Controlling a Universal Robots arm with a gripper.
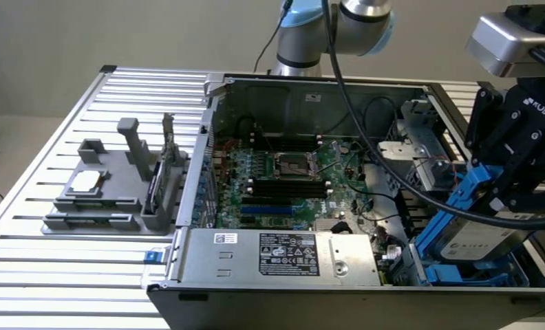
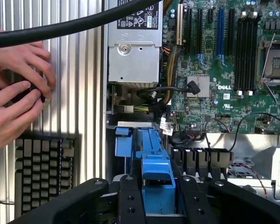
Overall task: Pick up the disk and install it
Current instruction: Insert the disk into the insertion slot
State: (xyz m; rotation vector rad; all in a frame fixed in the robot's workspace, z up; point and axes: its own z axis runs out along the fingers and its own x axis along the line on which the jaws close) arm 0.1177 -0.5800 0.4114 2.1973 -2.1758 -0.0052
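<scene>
blue-framed disk (image 1: 475, 240) in gripper (image 1: 516, 196): picked up, not yet installed
jaws half closed on its blue carrier; disk hangs tilted over the drive bay (image 1: 475, 280) in the computer case's (image 1: 346, 306) near corner, exterior view's right.

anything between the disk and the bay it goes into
nothing clearly blocks it. the gripper holds the disk tilted over the blue-railed bay. a black cable crosses the disk in the exterior view; whether it interferes i cannot tell

The arm (image 1: 338, 27) is finished silver-grey with light-blue caps (image 1: 296, 17). The black gripper (image 2: 156, 182) is marked ROBOTIQ in white. A grey camera housing (image 1: 516, 38) is fitted at its 12 o'clock.
</scene>
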